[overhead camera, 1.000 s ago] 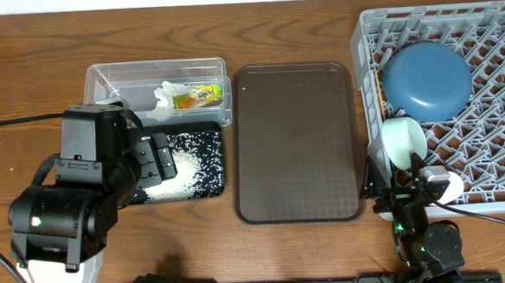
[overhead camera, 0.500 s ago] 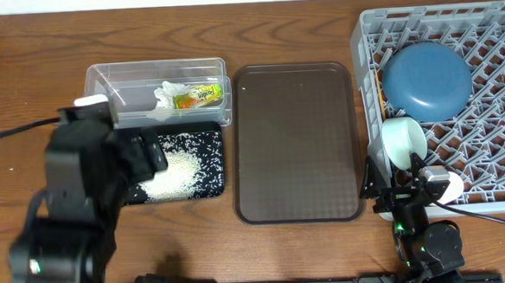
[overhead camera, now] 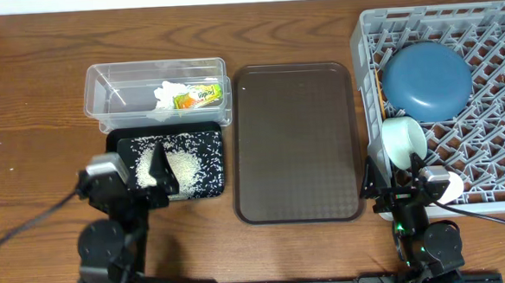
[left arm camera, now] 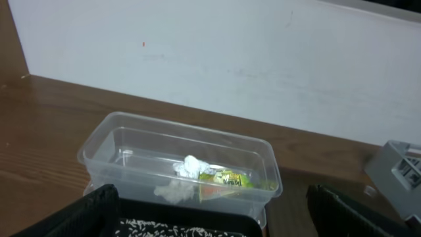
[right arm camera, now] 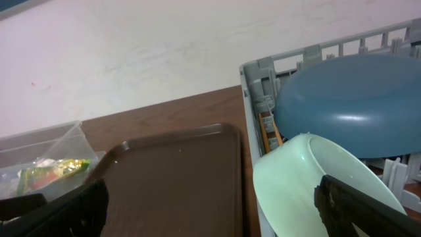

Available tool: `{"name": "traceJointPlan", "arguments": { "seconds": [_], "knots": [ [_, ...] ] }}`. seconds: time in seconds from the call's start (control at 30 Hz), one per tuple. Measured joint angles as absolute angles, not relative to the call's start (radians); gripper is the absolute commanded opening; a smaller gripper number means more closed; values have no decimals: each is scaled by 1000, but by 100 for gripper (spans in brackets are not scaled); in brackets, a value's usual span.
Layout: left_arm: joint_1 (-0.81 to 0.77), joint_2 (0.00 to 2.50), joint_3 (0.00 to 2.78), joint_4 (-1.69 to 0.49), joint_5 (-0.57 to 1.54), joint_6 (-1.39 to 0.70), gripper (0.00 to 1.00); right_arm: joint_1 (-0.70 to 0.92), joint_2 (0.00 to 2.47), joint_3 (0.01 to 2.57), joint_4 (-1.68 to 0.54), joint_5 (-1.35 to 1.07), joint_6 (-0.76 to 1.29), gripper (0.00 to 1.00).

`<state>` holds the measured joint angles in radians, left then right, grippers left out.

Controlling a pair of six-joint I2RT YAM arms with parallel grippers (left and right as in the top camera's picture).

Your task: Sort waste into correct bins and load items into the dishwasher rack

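The clear tub [overhead camera: 102,89] holds the white tissue [overhead camera: 165,94] and the snack wrapper [overhead camera: 196,96]; both also show in the left wrist view [left arm camera: 187,168] [left arm camera: 230,179]. Rice [overhead camera: 183,169] lies in the black tray [overhead camera: 209,144]. The blue bowl [overhead camera: 427,80] lies upside down in the grey rack [overhead camera: 494,129], with a mint bowl [overhead camera: 404,140] on its side at the rack's left edge. Thin wooden sticks [right arm camera: 266,131] show by the rack wall. My left gripper [overhead camera: 155,177] [left arm camera: 210,224] is open and empty over the black tray's front. My right gripper [overhead camera: 398,184] [right arm camera: 210,210] is open and empty beside the mint bowl [right arm camera: 302,184]. The pink cup is out of view.
A flat brown serving tray [overhead camera: 296,143] lies bare between the black tray and the rack. A white wall runs behind the table. Both arm bases stand at the table's front edge.
My left wrist has turned in place over the black tray, uncovering the rice. The right arm has not moved.
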<state>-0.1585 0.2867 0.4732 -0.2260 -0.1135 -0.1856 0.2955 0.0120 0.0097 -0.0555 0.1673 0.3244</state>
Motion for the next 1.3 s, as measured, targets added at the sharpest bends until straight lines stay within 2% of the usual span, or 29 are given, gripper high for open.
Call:
{"name": "traceJointPlan", "arguments": {
  "seconds": [0.33, 0.73, 1.3],
  "knots": [
    [-138, 15, 236, -179, -110, -186, 93, 295, 12, 10, -56, 167, 324, 99],
    [-133, 10, 23, 6, -94, -186, 93, 295, 12, 10, -56, 167, 324, 99],
    [-133, 11, 14, 8, -85, -186, 93, 295, 12, 9, -55, 167, 324, 99]
  ]
}}
